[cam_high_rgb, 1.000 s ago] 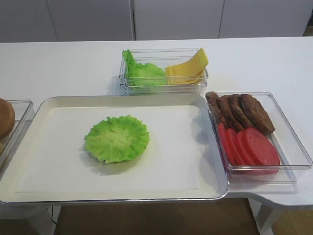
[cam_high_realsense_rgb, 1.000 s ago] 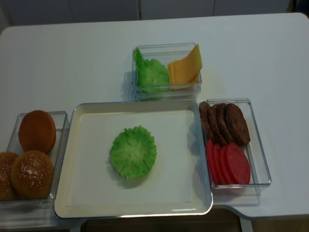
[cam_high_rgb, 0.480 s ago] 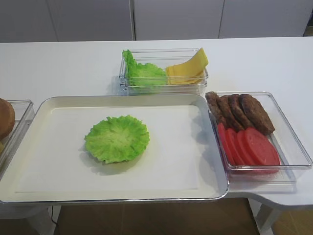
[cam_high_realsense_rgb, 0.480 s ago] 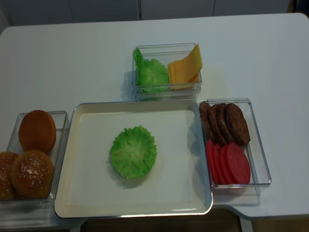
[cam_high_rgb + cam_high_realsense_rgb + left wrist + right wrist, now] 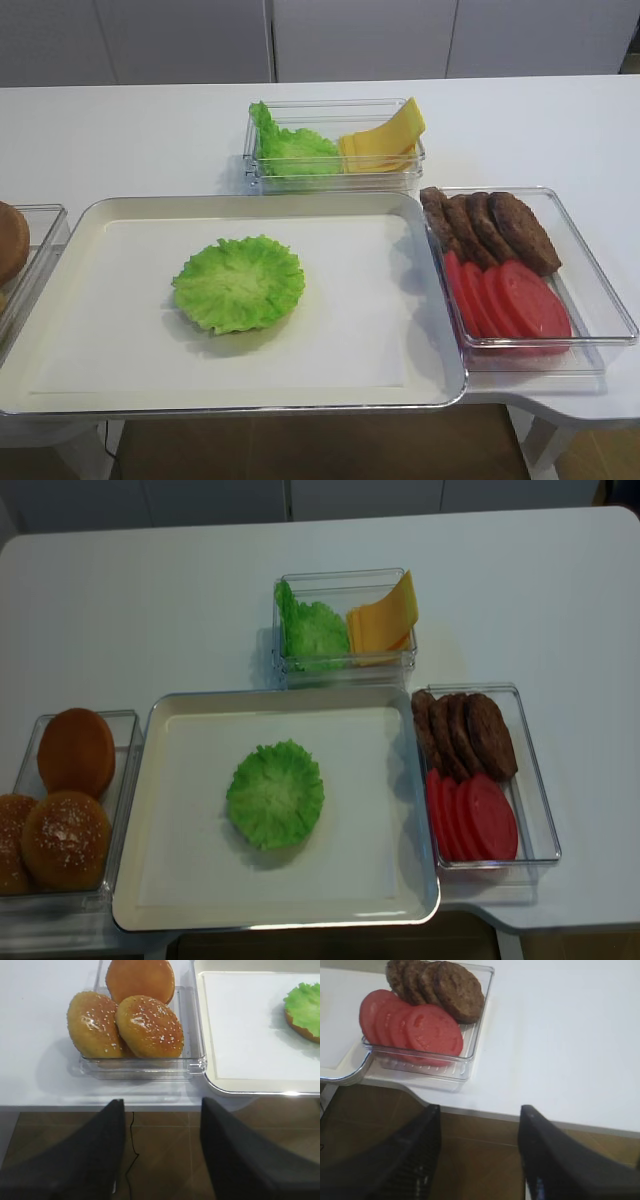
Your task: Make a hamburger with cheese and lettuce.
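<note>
Nothing moving since a moment ago.
Waiting with right hand (image 5: 479,1152) spread wide, empty; cheese (image 5: 385,135) lying far ahead, nearer this hand.

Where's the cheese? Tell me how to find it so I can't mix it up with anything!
Start at the big white tray in the middle, then look just past its far edge to the small clear box. The cheese is in the right half of that box: flat yellow squares leaning up over the rim. Its neighbour there is frilly green lettuce, so go for the smooth yellow one.
</note>
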Action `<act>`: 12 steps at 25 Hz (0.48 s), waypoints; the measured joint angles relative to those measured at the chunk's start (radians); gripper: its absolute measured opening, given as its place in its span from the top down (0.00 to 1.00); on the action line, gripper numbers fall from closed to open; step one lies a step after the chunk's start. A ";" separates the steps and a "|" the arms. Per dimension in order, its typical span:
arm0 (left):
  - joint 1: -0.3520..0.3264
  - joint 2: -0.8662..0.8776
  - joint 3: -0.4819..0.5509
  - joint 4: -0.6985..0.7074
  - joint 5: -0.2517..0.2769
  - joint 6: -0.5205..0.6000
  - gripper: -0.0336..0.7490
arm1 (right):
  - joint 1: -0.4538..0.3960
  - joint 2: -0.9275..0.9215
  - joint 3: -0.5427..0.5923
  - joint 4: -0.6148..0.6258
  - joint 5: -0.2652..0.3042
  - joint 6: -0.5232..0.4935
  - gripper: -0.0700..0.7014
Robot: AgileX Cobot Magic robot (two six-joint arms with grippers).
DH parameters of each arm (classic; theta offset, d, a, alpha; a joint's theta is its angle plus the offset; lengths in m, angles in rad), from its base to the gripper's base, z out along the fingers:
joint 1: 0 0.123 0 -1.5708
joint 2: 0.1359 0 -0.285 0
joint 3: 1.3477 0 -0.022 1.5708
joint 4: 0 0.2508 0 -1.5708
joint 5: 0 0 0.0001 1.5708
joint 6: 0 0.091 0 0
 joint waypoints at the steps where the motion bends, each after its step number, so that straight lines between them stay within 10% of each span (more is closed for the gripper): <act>1: 0.000 0.000 0.000 0.000 0.000 0.000 0.49 | -0.017 0.000 0.000 0.000 0.000 0.000 0.42; 12: 0.000 0.000 0.000 0.000 0.000 0.000 0.49 | -0.092 -0.002 0.000 -0.002 -0.001 0.000 0.42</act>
